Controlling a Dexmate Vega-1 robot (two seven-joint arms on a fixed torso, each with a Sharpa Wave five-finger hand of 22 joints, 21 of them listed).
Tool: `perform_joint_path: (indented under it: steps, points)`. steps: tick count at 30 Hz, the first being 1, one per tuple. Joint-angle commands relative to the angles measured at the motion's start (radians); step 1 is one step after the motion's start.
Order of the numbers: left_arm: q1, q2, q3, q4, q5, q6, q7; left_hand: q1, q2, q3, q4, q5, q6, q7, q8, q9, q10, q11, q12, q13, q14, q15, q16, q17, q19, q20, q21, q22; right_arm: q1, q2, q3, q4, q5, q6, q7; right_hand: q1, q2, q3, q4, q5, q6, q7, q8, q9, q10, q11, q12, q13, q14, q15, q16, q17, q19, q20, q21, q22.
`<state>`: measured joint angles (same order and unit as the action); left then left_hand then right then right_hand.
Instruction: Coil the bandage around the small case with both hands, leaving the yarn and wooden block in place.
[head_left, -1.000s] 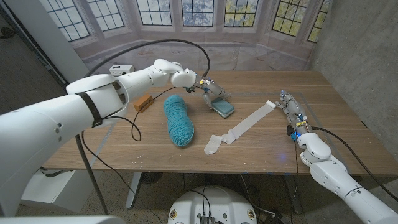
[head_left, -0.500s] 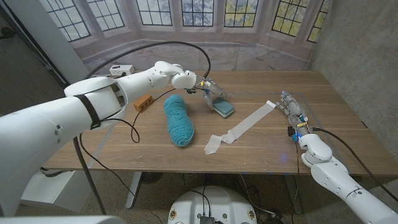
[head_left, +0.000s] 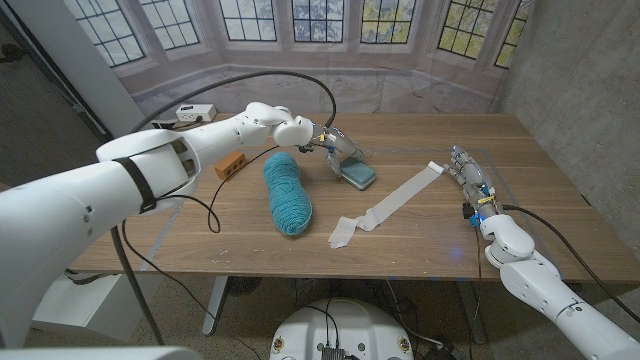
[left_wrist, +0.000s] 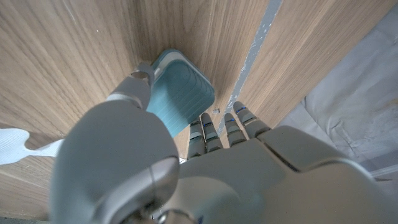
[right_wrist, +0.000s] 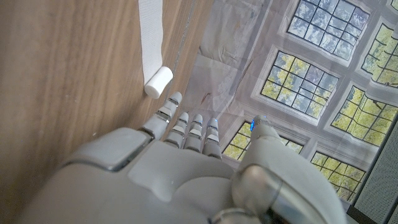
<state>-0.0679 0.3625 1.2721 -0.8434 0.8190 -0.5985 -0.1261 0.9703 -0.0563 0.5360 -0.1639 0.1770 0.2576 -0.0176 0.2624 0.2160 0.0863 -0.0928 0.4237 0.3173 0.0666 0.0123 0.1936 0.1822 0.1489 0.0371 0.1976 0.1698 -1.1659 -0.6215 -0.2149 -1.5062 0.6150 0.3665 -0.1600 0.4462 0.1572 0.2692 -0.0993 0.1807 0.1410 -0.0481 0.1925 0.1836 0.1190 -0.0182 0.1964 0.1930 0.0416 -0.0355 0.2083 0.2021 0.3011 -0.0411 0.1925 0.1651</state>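
Note:
The teal small case (head_left: 359, 177) lies at mid table. My left hand (head_left: 338, 148) is over its far end. In the left wrist view the thumb (left_wrist: 135, 93) and fingers (left_wrist: 217, 127) sit on opposite sides of the case (left_wrist: 181, 87), not gripping it. A white bandage (head_left: 390, 207) lies partly unrolled in a strip, its roll (head_left: 435, 168) at the right end. My right hand (head_left: 468, 176) stands just right of the roll (right_wrist: 158, 81) with straight fingers (right_wrist: 186, 127) and holds nothing. The teal yarn (head_left: 287, 192) lies left of the case, and the wooden block (head_left: 231, 165) further left.
A white box (head_left: 195, 112) with cables sits at the table's back left. A black cable arcs over the left arm and trails across the wooden table (head_left: 420, 130). The bandage's loose end (head_left: 344, 235) lies toward the front edge.
My left arm has shifted slightly while its hand stays at the case. The right hand, bandage, yarn and block have not moved.

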Motion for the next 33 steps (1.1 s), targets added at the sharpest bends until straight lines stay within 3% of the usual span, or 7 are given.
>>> perform_joint_path:
  steps: [1,7,15,33]
  points:
    - [0.002,-0.014,0.008,0.046,0.033,-0.008,0.086,0.019,0.002,-0.010,0.001,0.002,0.044,-0.005,0.023,0.006,0.033,-0.010,0.021,0.011,0.030,-0.009,0.008,0.004,0.019,-0.001,0.010,0.005,-0.004,-0.004,0.002,-0.001,0.004,-0.005,0.000,-0.004,0.004,-0.002,-0.005,-0.003,0.005,0.007,0.001,0.004,0.002,0.005,0.003,0.003,0.006,-0.028,0.007,0.006,0.011,-0.066,-0.002,0.004]
    - [-0.003,-0.027,0.023,0.069,0.041,-0.016,0.123,0.026,0.000,-0.020,0.002,0.002,0.078,-0.020,0.043,0.013,0.063,-0.025,0.041,0.023,0.063,-0.019,0.014,0.005,0.039,-0.002,0.013,0.006,-0.014,-0.008,0.007,-0.005,0.006,-0.004,-0.002,-0.004,0.004,-0.001,-0.005,-0.003,0.004,0.007,0.001,0.004,0.002,0.006,0.002,0.003,0.006,-0.029,0.007,0.006,0.011,-0.066,-0.002,0.004]
    - [0.002,-0.026,0.030,0.061,0.039,-0.003,0.132,0.030,0.005,-0.024,0.004,0.003,0.088,-0.021,0.052,0.017,0.073,-0.019,0.051,0.030,0.072,-0.022,0.013,0.007,0.044,-0.004,0.012,0.006,-0.020,-0.006,0.008,0.001,0.010,0.003,0.003,-0.005,0.004,-0.001,-0.005,-0.003,0.005,0.007,0.001,0.004,0.002,0.004,0.002,0.003,0.006,-0.029,0.007,0.006,0.011,-0.066,-0.002,0.004]
    - [0.020,0.002,0.019,0.023,0.040,0.013,0.145,0.037,0.012,-0.027,0.008,0.007,0.180,-0.036,0.118,0.037,0.153,-0.045,0.104,0.065,0.148,-0.053,0.026,0.020,0.080,-0.009,0.015,0.007,-0.018,-0.006,0.002,-0.001,0.010,-0.003,0.008,-0.007,0.005,0.000,-0.005,-0.003,0.004,0.007,0.001,0.004,0.003,0.006,0.003,0.003,0.007,-0.029,0.008,0.006,0.011,-0.067,-0.002,0.004]
